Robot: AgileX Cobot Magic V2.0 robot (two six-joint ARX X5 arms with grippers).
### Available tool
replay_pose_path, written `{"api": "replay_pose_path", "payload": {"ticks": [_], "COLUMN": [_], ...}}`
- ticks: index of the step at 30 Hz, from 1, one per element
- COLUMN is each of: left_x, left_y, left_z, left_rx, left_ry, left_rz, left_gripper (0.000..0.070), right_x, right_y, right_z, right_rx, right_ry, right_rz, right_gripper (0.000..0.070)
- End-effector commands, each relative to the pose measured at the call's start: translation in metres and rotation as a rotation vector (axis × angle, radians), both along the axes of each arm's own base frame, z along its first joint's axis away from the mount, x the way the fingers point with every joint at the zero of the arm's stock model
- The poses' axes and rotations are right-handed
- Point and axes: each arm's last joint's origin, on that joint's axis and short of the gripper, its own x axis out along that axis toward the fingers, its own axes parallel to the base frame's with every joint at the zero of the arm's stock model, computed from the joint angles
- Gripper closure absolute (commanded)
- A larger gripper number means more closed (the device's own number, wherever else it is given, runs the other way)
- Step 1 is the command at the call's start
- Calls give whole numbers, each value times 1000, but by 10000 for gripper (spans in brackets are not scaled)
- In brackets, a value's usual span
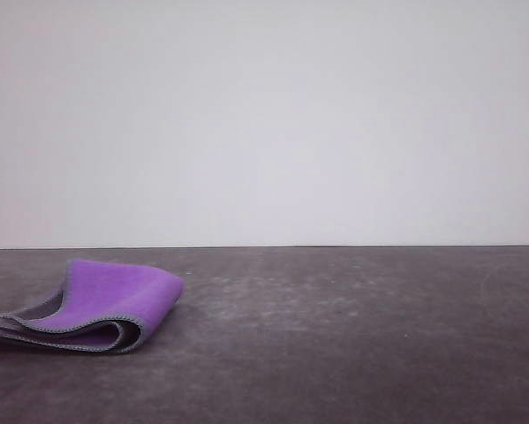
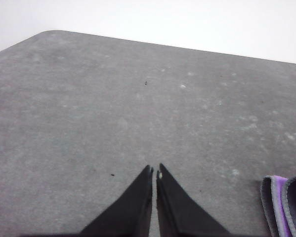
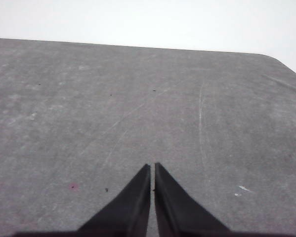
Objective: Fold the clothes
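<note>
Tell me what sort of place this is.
Probably a bare lab or test bench: a scuffed dark grey tabletop against a plain white wall, holding one folded purple cloth, with the left claw and right claw shut above it.

We see the cloth (image 1: 96, 305) folded, purple face up, grey-edged layers stacked, lying at the table's near left.

Setting: bare test bench, lab-like rather than domestic. Evidence: dark grey table (image 1: 352, 336) with scuffed, scratched, speckled top and rounded corners; plain white wall (image 1: 264, 124) directly behind; no furnishings or household fittings visible.
</note>
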Motion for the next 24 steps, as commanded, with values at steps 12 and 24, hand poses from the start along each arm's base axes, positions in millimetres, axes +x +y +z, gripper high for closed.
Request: {"api": "replay_pose_path", "payload": {"ticks": [12,24], "left_x": [0,0], "left_y": [0,0], "left_z": [-6,-6], "left_rx": [-7,-7], "left_ry": [32,32], "left_rz": [4,4], "left_gripper": [696,696], "right_x": [0,0], "right_y": [0,0], "right_z": [-1,-1], "right_rx": [3,3], "right_ry": [-7,-7], "right_rz": [-3,-3], "right_gripper": [690,690]}}
